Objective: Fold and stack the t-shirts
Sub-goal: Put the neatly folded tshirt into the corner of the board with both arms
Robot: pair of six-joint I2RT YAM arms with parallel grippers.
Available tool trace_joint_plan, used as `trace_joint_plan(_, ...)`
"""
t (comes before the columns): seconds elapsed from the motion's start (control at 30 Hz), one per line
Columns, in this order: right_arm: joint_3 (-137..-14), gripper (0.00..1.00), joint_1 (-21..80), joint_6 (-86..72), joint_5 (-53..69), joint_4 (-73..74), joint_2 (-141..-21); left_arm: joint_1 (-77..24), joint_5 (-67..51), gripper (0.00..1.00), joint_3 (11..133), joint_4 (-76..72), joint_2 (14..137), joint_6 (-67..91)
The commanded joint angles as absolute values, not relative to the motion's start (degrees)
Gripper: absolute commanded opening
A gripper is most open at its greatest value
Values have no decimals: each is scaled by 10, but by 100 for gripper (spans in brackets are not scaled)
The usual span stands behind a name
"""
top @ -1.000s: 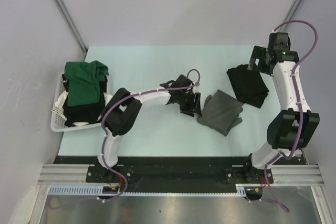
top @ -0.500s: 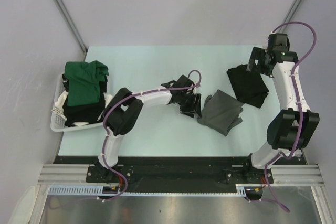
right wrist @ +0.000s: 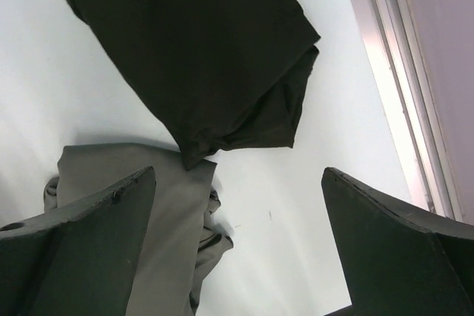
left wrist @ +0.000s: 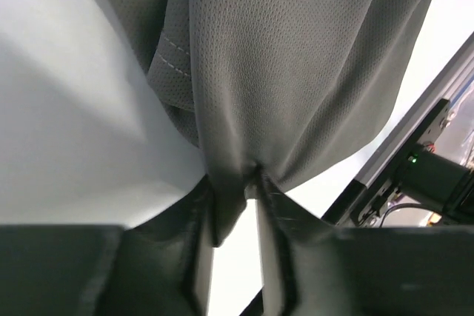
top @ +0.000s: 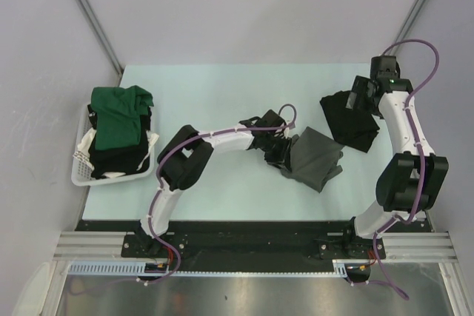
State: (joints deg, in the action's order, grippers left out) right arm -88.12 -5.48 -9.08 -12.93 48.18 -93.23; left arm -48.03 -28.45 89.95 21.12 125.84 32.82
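Note:
A charcoal grey t-shirt point(top: 315, 157) lies roughly folded on the pale table, right of centre. My left gripper point(top: 284, 150) is at its left edge. In the left wrist view the gripper point(left wrist: 235, 192) is shut on a fold of the grey t-shirt point(left wrist: 296, 72), and the cloth is bunched between the fingers. A folded black t-shirt point(top: 349, 120) lies at the far right, one corner overlapping the grey one. My right gripper point(top: 363, 94) hovers open above the black t-shirt point(right wrist: 192, 57), with nothing between its fingers point(right wrist: 238, 175). A dark green t-shirt point(top: 118, 116) lies on top of the basket.
A white slatted basket point(top: 80, 172) stands at the table's left edge, with dark cloth under the green shirt. The table's metal rail point(right wrist: 404, 72) runs close along the right of the black shirt. The arm bases sit at the near edge.
My left gripper has moved right to the grey t-shirt's edge and closed on a fold of it. The right gripper has shifted slightly and stays open.

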Motion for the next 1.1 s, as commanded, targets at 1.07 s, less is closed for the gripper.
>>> trace_joint_plan(1.07, -701, 100, -32, -166, 76, 457, -940, -455, -223, 0, 843, 261, 1188, 303)
